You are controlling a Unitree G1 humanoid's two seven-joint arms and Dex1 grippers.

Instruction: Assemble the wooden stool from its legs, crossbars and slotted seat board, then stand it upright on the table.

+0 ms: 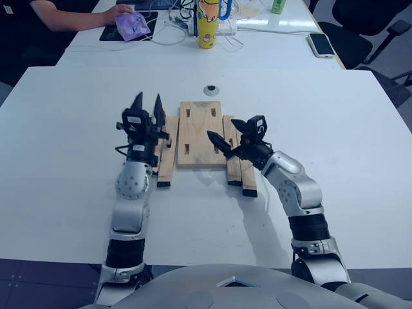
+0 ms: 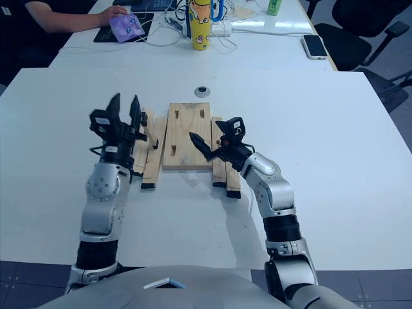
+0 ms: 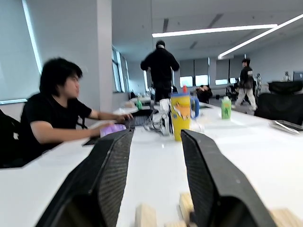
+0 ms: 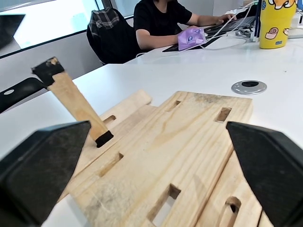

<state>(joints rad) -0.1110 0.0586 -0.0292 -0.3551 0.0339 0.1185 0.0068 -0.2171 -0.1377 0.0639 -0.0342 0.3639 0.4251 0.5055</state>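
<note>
left eye view: the slotted seat board point(image 1: 198, 132) lies flat at mid-table point(image 1: 335, 129). its slots point(image 4: 162, 208) face up and are empty, likely so you can insert parts from above. the left legs point(image 1: 167, 158) and right legs point(image 1: 234, 172) lie flat just beside it. a tilted slat point(image 4: 75, 101) leans over the left side. the left gripper point(image 1: 148, 100) hovers above the left legs, fingers apart, holding nothing. the right gripper point(image 1: 220, 128) hangs over the board's right edge, fingers wide apart. you cannot see the contents of the yellow cup point(image 1: 207, 26).
</note>
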